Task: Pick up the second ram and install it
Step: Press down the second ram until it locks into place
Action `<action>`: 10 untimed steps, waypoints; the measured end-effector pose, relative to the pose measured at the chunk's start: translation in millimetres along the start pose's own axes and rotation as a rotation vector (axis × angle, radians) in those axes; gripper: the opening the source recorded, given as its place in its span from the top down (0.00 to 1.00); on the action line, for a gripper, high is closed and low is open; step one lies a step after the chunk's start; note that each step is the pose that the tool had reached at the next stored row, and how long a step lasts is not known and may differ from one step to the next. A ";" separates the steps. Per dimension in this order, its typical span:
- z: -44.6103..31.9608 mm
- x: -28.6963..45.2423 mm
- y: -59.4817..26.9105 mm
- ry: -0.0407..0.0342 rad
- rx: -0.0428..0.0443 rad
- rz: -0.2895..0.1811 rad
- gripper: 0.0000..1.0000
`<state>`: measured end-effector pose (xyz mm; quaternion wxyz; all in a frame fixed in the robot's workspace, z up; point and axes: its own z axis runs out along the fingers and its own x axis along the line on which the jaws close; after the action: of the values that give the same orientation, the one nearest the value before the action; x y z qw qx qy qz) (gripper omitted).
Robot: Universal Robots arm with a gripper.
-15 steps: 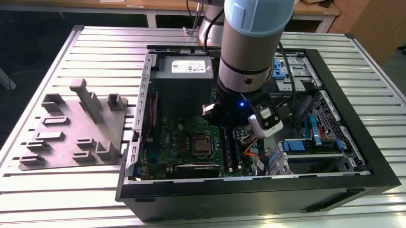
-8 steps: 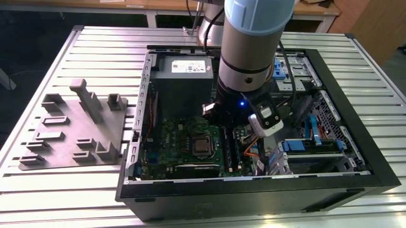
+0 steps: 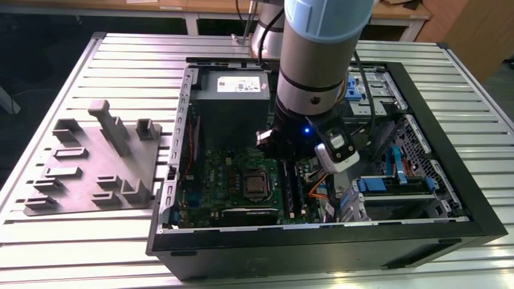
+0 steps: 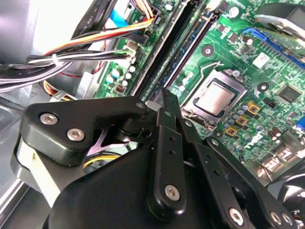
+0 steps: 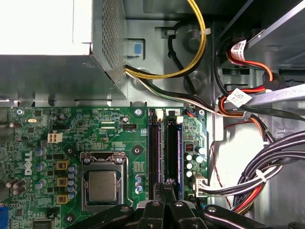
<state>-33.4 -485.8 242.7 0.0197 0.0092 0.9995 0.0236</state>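
The second ram (image 5: 177, 157) lies partly hidden behind the end effector (image 5: 167, 183).

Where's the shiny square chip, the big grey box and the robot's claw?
Chip (image 5: 102, 186): first wrist view, middle of its metal lid.
Grey box (image 3: 233, 96): exterior view, its top face.
Claw (image 4: 167, 102): second wrist view, at the fingertips above the slots.

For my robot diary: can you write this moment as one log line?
claw above RAM slots | motherboard | CPU socket beside slots | computer case open
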 end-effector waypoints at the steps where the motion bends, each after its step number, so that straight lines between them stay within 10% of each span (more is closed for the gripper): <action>1: -0.3 0.0 0.0 0.0000 0.0001 0.000 0.90; 10: -2.2 -0.1 0.3 0.0000 -0.0001 0.000 0.90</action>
<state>-33.3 -485.6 244.9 0.0198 0.0091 0.9995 0.0237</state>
